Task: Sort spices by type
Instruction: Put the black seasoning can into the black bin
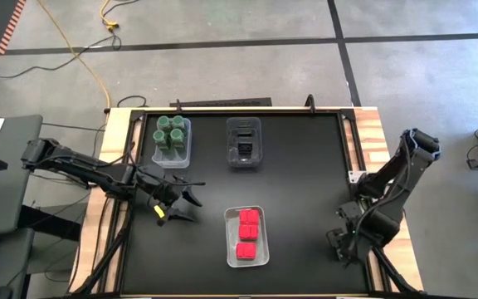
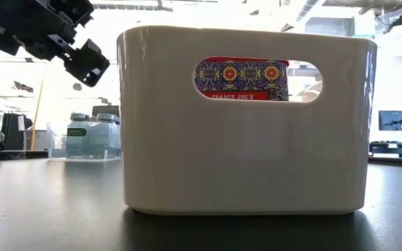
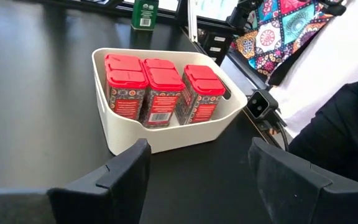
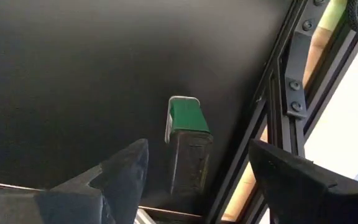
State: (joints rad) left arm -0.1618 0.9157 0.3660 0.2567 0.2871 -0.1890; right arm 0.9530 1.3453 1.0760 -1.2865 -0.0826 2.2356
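A white bin (image 1: 246, 259) in the near middle of the table holds three red-lidded spice packets (image 3: 160, 87), standing upright. A clear bin (image 1: 187, 141) at the far left holds several green-lidded jars (image 1: 170, 131). A middle far bin (image 1: 244, 158) holds dark boxes (image 1: 244, 143). A single green-lidded, dark-bodied spice container (image 4: 188, 149) stands upright on the table by the right rail. My right gripper (image 4: 197, 146) hangs open above it, pointing down, without touching it. My left gripper (image 1: 191, 202) is open and empty, left of the red packets' bin, pointing toward it.
The table's metal frame rail (image 4: 278, 124) runs close beside the single container. A person in patterned clothing (image 3: 291, 25) stands past the table's edge beyond the white bin. A small camera (image 3: 261, 102) sits at that edge. Bare black tabletop (image 1: 305, 191) lies between the bins and the right arm.
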